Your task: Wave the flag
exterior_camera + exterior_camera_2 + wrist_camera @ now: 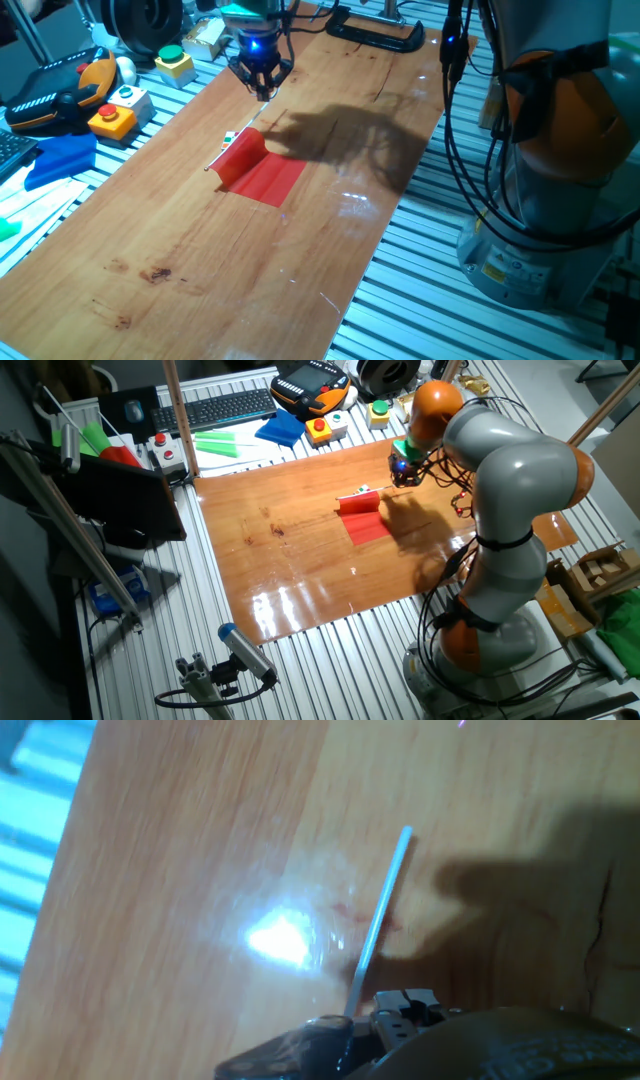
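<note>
The flag (258,170) is partly lifted off the wooden table (200,260), a red cloth on a thin white stick (383,910). It also shows in the other fixed view (363,518). My gripper (264,92) grips the stick's bare end, a little above the table, and also shows in the other fixed view (404,472). Its fingers come together to a point and hold the stick. In the hand view the stick runs from mid-frame down under the finger base; the cloth is out of that view.
Button boxes (112,112), a blue cloth (55,158) and an orange pendant (60,90) lie along the table's left side. A black clamp (375,32) sits at the far edge. Cables (460,120) hang by the arm's base on the right.
</note>
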